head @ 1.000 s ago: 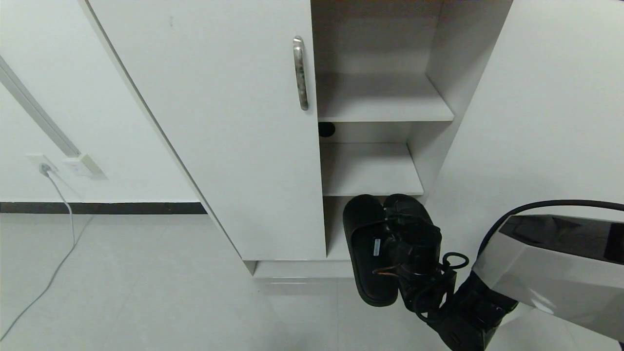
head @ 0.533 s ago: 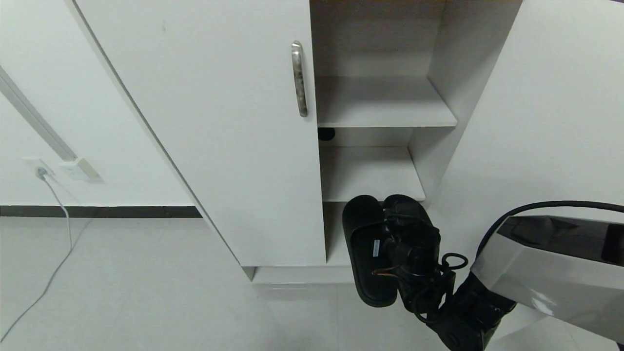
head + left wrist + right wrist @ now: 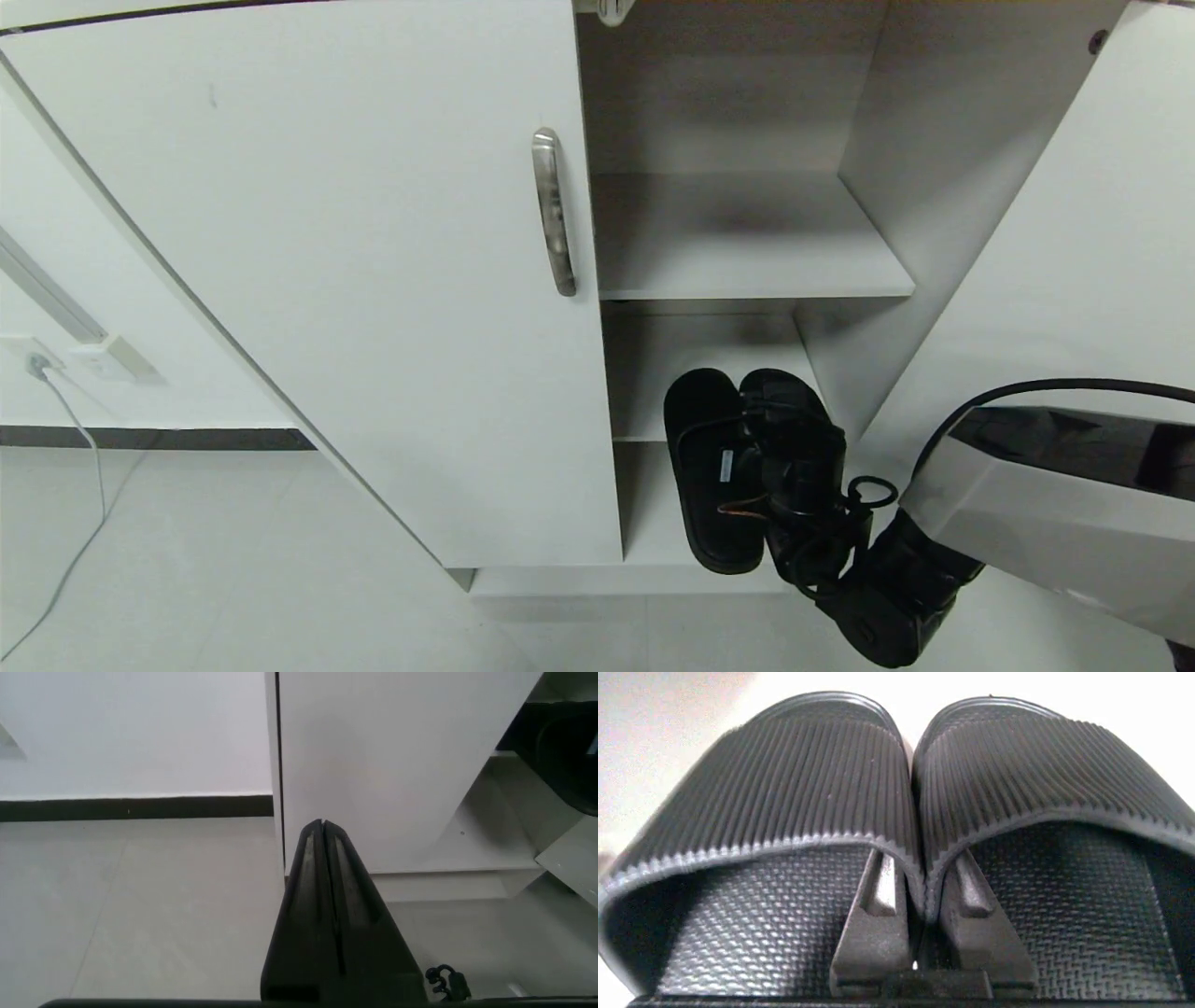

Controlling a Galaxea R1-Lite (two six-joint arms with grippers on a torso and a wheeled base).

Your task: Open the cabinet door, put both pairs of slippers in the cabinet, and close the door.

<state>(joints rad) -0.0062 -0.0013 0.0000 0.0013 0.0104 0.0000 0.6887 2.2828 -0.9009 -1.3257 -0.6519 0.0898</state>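
A pair of black slippers (image 3: pixel 714 467) hangs in the air in front of the cabinet's lower shelves, held side by side. My right gripper (image 3: pixel 789 485) is shut on the slippers; in the right wrist view its fingers (image 3: pixel 878 910) pinch the two inner edges of the black slippers (image 3: pixel 785 831) together. The white cabinet (image 3: pixel 738 252) has its right door (image 3: pixel 1074 252) swung open and its left door (image 3: pixel 327 280) closed, with a metal handle (image 3: pixel 553 213). My left gripper (image 3: pixel 322 835) is shut, low above the floor, facing the cabinet's left door (image 3: pixel 392 756).
Inside the cabinet are three bare shelves, the upper shelf (image 3: pixel 747 252) being the widest in view. A wall socket with a grey cable (image 3: pixel 65 411) sits to the left. Grey floor tiles (image 3: pixel 187 560) spread in front.
The head view has shifted, so the cabinet appears lower and larger. The slippers stay in my right gripper and now sit nearer the lower shelves.
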